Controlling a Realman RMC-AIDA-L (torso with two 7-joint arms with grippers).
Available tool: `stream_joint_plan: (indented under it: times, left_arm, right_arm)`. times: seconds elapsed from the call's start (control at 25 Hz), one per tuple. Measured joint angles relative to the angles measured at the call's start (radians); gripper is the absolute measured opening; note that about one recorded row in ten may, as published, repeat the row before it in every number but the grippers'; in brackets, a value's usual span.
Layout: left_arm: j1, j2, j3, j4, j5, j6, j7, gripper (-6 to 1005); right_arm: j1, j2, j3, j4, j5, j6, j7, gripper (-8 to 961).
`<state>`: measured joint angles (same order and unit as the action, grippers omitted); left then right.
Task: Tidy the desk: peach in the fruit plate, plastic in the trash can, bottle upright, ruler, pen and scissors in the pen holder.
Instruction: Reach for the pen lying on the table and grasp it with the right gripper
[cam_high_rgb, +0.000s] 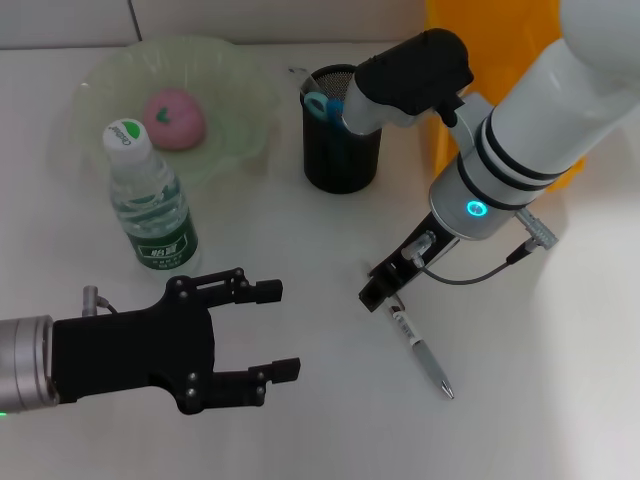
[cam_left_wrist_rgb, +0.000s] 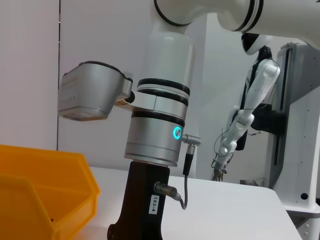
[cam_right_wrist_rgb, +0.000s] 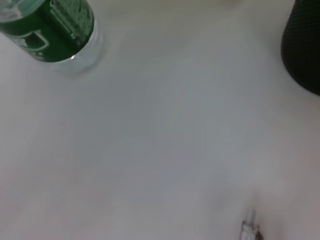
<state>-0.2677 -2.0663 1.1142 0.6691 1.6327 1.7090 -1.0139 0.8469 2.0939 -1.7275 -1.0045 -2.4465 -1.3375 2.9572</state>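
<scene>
Right tool (cam_high_rgb: 383, 290) angled down at pen (cam_high_rgb: 420, 350) top, grip unclear; left tool (cam_high_rgb: 282, 331) spread, hovering well above the table.

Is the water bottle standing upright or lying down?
Upright: the bottle stands on its base beside the fruit plate, white cap on top.

— What's here besides the job's own things?
— A white surface (cam_high_rgb: 280, 420), plain and matte.
— Anything behind it?
— An orange plastic bin (cam_high_rgb: 490, 60) at the far right edge; its open top shows in the left wrist view.
— And farther back?
— A pale wall (cam_left_wrist_rgb: 30, 75), with a white machine frame (cam_left_wrist_rgb: 297, 125) beside it.
</scene>
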Motion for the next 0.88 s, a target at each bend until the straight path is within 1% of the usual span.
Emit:
stream_joint_plan:
  times: [0.2, 0.6, 0.88]
  left_arm:
    - [0.003, 0.0, -0.002, 0.001, 0.001, 0.0, 0.0, 765]
    - [0.004, 0.0, -0.005, 0.001, 0.001, 0.003, 0.002, 765]
    - [0.004, 0.0, -0.005, 0.001, 0.001, 0.003, 0.002, 765]
  right_arm:
    - [0.011, 0.0, -0.01, 0.021, 0.001, 0.005, 0.0, 519]
    - [0.013, 0.0, -0.027, 0.023, 0.002, 0.007, 0.0, 511]
    - [0.013, 0.0, -0.022, 0.026, 0.002, 0.009, 0.0, 419]
